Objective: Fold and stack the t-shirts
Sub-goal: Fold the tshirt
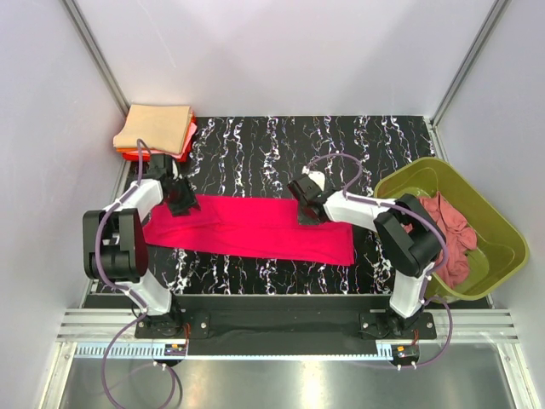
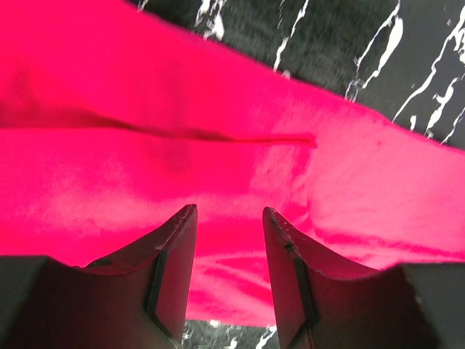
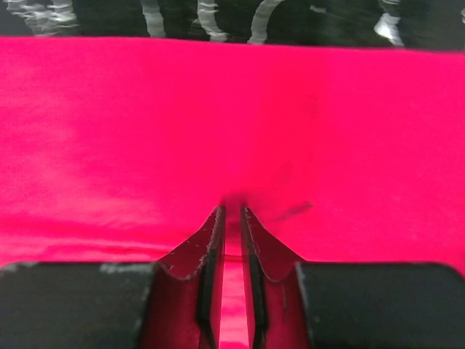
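Fig.: task approx. midway, by judgement. Done: a stack of folded shirts [image 1: 155,129], tan square on top w/ pink and orange-red edges showing below, sits beyond the far-left corner of the crimson shirt [image 1: 251,228]. In hand: the crimson shirt itself, lying on the counter [image 1: 255,141] as a long flat band, sides apparently folded in; it likely needs cross-folds before stacking. Left to do: a dusty-rose shirt [image 1: 447,230], crumpled, in the olive tub [image 1: 400,183] off the crimson shirt's right end. L claw [image 2: 229,212] is at the shirt's left end, fingers spread, cloth under the gap, nothing gripped. R claw [image 3: 232,212] is at its far edge, right of ctr, fingers nearly pressed together just over the crimson cloth, nothing pinched. Materials: shirt = soft matte knit, one straight fold line visible; counter = black w/ white marble veining; tub = smooth rigid plastic.
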{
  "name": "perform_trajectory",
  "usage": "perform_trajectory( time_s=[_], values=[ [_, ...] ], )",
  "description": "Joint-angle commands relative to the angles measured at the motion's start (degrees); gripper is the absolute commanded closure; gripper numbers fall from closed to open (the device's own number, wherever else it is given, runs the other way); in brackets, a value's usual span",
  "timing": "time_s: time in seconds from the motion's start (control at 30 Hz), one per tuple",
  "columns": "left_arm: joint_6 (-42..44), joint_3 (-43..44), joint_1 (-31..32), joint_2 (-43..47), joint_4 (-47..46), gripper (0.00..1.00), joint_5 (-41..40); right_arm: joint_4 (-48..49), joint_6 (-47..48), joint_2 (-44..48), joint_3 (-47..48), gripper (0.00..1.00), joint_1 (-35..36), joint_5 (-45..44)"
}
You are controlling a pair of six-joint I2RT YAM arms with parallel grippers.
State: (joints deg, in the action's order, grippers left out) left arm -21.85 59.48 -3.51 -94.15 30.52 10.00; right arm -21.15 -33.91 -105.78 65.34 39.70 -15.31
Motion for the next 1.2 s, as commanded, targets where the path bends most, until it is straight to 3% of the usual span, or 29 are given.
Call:
perform_trajectory(
  time_s=[0.0,0.37,1.0,1.17],
  values=[
    [-1.3,0.5,1.0,-1.6,-4.3,0.54,-2.0,-4.4,-6.4,1.1,-3.1,0.79,-0.2,-9.1],
    [-1.7,3.1,6.2,-4.7,-5.7,0.53,-4.2,-6.9,-12.8,14.1,-13.3,0.78,-0.1,-11.3],
    [-5.2,16.1,10.5,-16.9,-6.1,0.53,-5.2,-10.5,-7.7,30.8,-5.9,0.74,-0.1,-15.5],
    [-5.3,23.4,12.2,-21.2,-6.9,0.53,-0.7,-10.5,-6.4,31.9,-3.4,0.73,-0.1,-16.1]
  ],
)
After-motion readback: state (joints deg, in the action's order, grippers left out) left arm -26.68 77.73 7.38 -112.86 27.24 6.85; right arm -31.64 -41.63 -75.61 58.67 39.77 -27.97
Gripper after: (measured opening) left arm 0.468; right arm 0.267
